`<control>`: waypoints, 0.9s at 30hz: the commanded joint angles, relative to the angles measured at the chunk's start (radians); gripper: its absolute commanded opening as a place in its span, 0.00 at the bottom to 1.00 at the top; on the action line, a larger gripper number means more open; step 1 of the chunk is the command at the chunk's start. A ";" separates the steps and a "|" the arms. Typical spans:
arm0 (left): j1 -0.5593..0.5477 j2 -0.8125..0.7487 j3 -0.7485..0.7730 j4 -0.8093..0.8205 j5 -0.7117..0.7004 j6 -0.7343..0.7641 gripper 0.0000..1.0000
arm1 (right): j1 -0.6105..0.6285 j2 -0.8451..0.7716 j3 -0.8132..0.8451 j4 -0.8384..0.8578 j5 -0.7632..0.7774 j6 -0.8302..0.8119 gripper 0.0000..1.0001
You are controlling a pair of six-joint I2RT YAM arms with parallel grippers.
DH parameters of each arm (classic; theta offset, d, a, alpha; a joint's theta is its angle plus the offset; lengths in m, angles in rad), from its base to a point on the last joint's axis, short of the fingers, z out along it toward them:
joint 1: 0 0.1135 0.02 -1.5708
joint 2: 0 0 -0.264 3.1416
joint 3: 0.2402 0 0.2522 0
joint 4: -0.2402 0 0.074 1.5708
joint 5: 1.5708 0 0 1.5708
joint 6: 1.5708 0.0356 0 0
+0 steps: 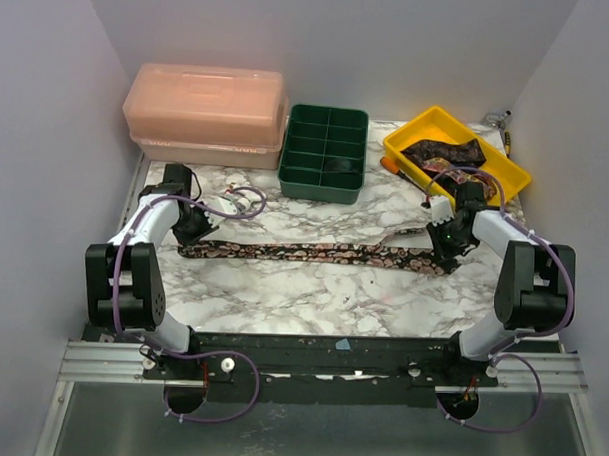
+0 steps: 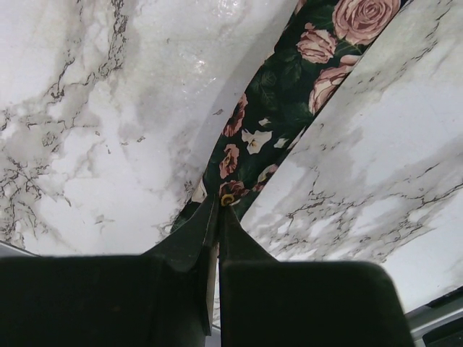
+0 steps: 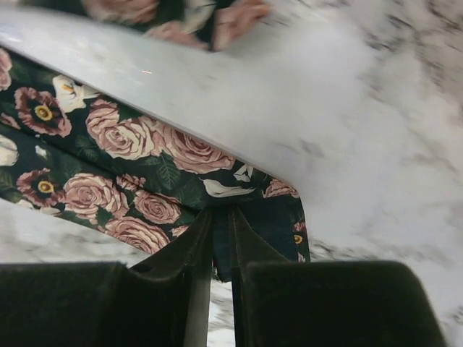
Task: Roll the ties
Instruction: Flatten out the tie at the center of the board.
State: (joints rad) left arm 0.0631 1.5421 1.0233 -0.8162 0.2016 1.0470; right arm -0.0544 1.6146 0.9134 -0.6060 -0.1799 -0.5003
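- Pinching the left end of the tie (image 1: 304,253): our left gripper (image 2: 219,206), jaws closed.
- Our right gripper (image 3: 223,217): clamped on its right end.
- Tie lies stretched flat across the table (image 1: 312,293).
- Second tie (image 1: 442,153): in yellow bin (image 1: 433,120).

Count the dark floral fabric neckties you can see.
2. One necktie lies stretched across the marble table, ends held by the left gripper and right gripper; another necktie sits bunched in the yellow plastic tray. More may hide beneath.
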 commanded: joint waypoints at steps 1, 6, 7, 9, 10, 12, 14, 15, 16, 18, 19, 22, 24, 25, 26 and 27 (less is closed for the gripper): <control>-0.025 -0.032 -0.012 -0.030 0.050 -0.006 0.00 | -0.093 0.055 -0.065 0.032 0.210 -0.107 0.16; -0.060 -0.026 -0.046 0.019 0.037 -0.023 0.00 | -0.196 0.060 -0.046 0.014 0.192 -0.185 0.16; -0.060 -0.017 -0.048 0.025 0.036 -0.028 0.00 | -0.201 0.059 -0.042 0.005 0.187 -0.191 0.16; -0.060 -0.002 -0.048 0.036 0.033 -0.041 0.00 | -0.202 0.052 -0.031 -0.028 0.133 -0.209 0.17; -0.060 0.004 -0.048 0.043 0.034 -0.046 0.01 | -0.202 0.047 -0.024 -0.037 0.121 -0.208 0.18; -0.086 0.013 -0.049 0.052 0.035 -0.056 0.09 | -0.202 0.045 -0.007 -0.060 0.096 -0.203 0.20; -0.099 0.018 -0.044 0.052 0.035 -0.060 0.23 | -0.202 0.042 0.016 -0.090 0.076 -0.205 0.23; -0.101 0.017 -0.042 0.052 0.035 -0.059 0.30 | -0.202 0.036 0.035 -0.113 0.060 -0.211 0.26; -0.103 0.016 -0.041 0.050 0.035 -0.057 0.36 | -0.202 0.025 0.056 -0.134 0.040 -0.210 0.28; -0.102 0.003 -0.038 0.047 0.041 -0.051 0.45 | -0.202 0.007 0.119 -0.211 -0.025 -0.207 0.34; -0.103 -0.007 -0.034 0.042 0.056 -0.049 0.48 | -0.202 0.000 0.156 -0.239 -0.056 -0.195 0.38; -0.103 -0.057 -0.021 0.024 0.114 -0.050 0.57 | -0.203 -0.004 0.250 -0.338 -0.173 -0.169 0.50; -0.102 -0.079 -0.006 0.016 0.156 -0.061 0.63 | -0.202 -0.001 0.285 -0.370 -0.225 -0.144 0.52; -0.102 -0.084 0.001 0.014 0.174 -0.069 0.64 | -0.202 0.001 0.292 -0.378 -0.241 -0.134 0.52; -0.103 -0.087 0.009 0.009 0.189 -0.078 0.65 | -0.200 0.004 0.295 -0.381 -0.257 -0.117 0.52; -0.103 -0.083 0.016 0.006 0.203 -0.088 0.65 | -0.200 0.009 0.293 -0.381 -0.267 -0.105 0.51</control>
State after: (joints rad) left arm -0.0395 1.5002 0.9909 -0.7860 0.2836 0.9855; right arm -0.2523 1.6249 1.1881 -0.8783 -0.3126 -0.6621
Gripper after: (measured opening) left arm 0.643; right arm 0.515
